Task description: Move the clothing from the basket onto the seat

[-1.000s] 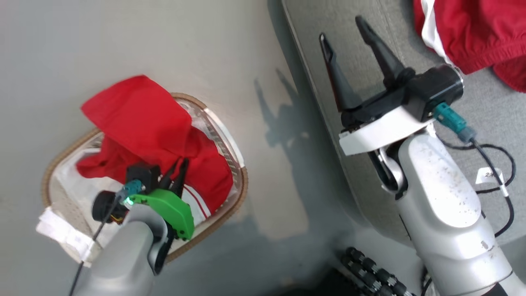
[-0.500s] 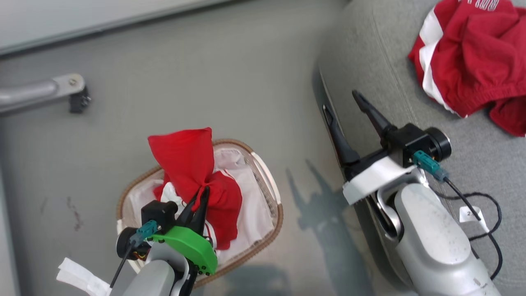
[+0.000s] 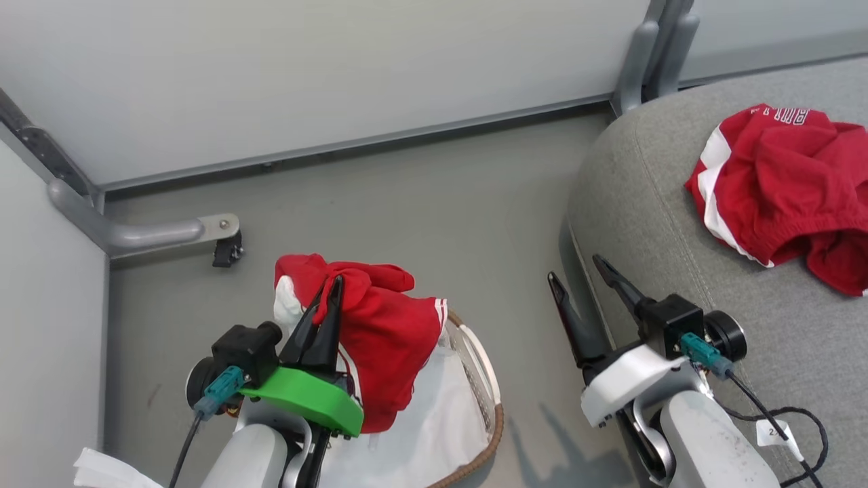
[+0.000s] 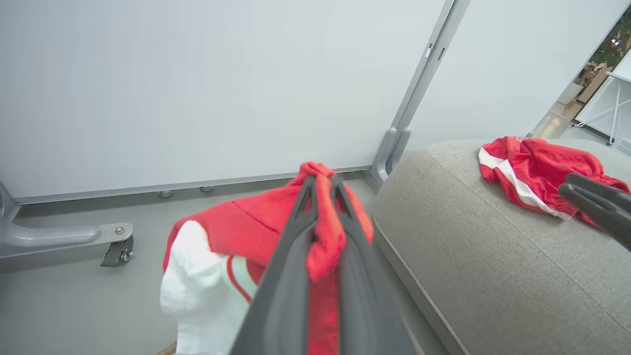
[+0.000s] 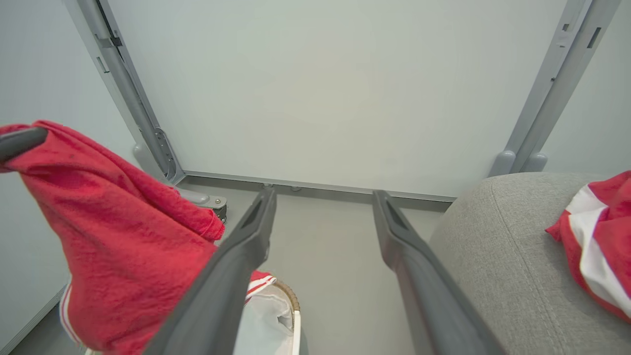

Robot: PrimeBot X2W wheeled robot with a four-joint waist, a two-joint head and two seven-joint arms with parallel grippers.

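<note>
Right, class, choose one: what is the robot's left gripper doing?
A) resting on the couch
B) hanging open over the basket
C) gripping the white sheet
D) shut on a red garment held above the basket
D: the left gripper is pinched shut on the red garment, which hangs over the basket.

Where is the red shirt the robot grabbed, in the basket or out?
Lifted: the red shirt hangs from the shut left gripper above the basket. Whether its bottom clears the rim, cannot tell.
</note>
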